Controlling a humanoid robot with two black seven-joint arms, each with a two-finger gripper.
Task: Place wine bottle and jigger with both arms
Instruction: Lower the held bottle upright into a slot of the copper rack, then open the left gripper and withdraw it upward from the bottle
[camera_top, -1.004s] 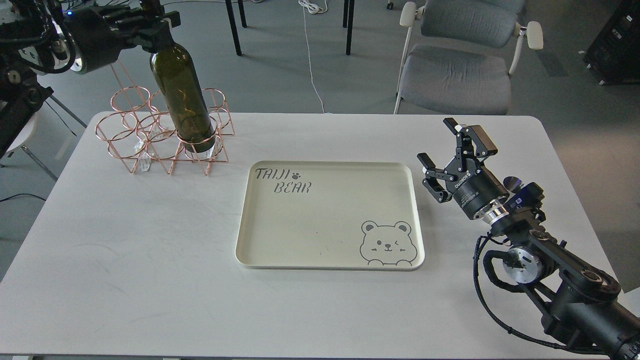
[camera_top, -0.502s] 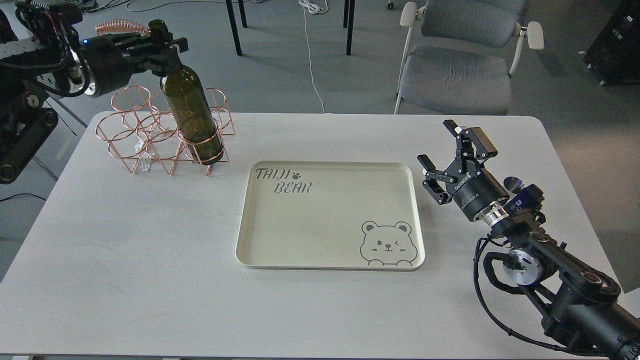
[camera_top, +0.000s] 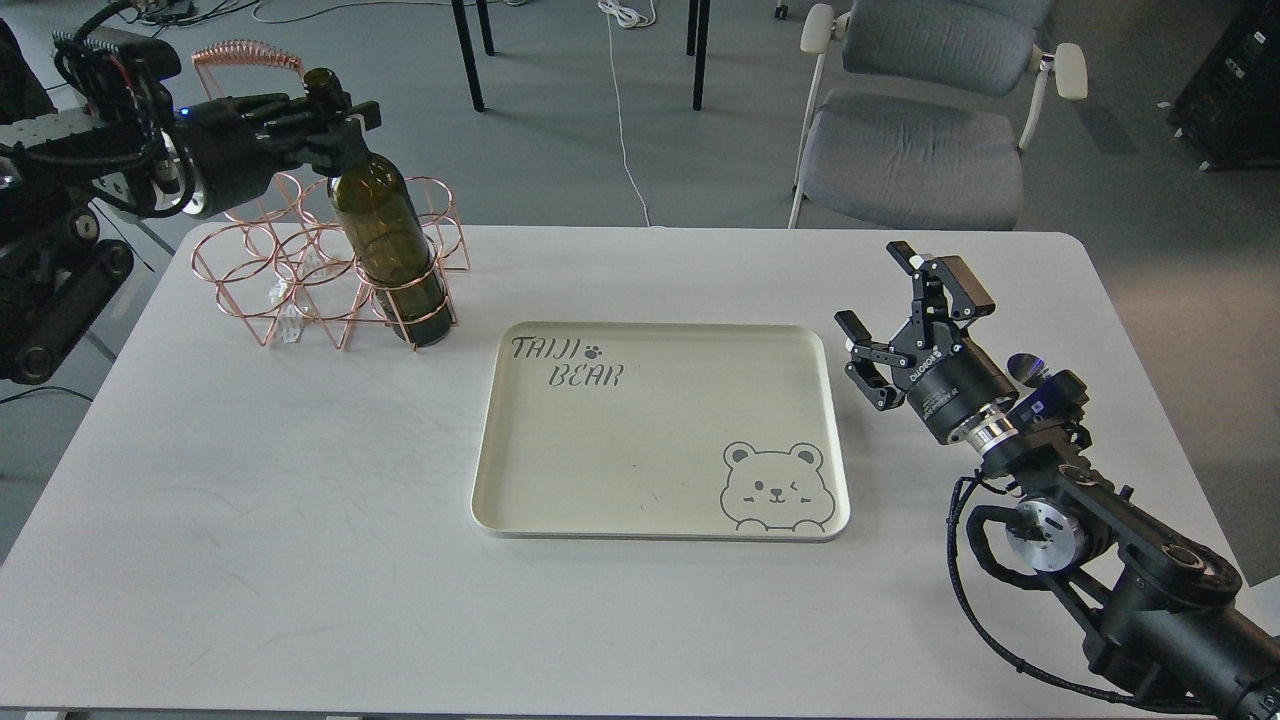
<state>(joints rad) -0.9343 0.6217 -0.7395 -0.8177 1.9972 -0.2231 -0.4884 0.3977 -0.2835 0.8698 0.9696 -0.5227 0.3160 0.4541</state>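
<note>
Lowered since the earlier frame, wine bottle (camera_top: 388, 245) sits deeper in copper wire rack's (camera_top: 325, 265) front-right ring, left gripper (camera_top: 325, 115) clamped on its neck. Right gripper (camera_top: 908, 312) hovers empty, fingers spread, beside cream tray (camera_top: 660, 430).

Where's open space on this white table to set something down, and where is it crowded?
The cream bear-print tray is bare inside. Bare white table lies left of and in front of it. The far-left corner is crowded: copper wire rack, dark green glass wine bottle. The open right gripper hovers beside the tray's right edge.

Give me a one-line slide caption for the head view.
Left tool grips the dark green glass wine bottle by its neck, standing in the copper wire rack; right tool open beside the cream tray.
</note>
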